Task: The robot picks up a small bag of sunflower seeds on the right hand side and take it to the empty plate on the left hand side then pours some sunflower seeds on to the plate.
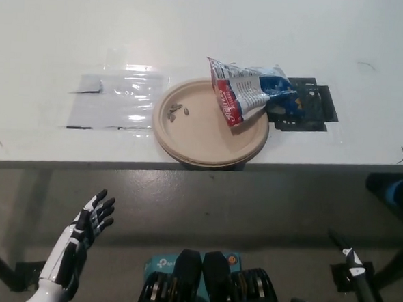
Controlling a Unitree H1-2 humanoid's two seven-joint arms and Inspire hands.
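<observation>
desk [216, 29]: white, takes up the upper half of the head view, well above and away from both hands, which hang below its front edge over the grey floor.

plate [189, 133]: tan, shallow, near the desk's front edge. up and to the right of the left hand's fingers, up and to the left of the right hand's.

bag of sunflower seeds [249, 92]: lies crumpled across the plate's far right rim, one end on the plate, the other over a black mat [314, 103]. no hand touches it. judged light, soft and crinkly, a slick foil that gives under a squeeze; best hold is probably the sealed blue end, pinched across the flat, so the open mouth can tip down.

left hand [80, 236]: white, lower left, fingers spread apart, holding nothing.

right hand [340, 286]: black, lower right corner, only black-tipped fingers [351, 254] with white bands show. they look apart, nothing in them.

seeds [174, 110]: a few on the plate's left side, well apart from both hands, so some pouring looks done.
</observation>
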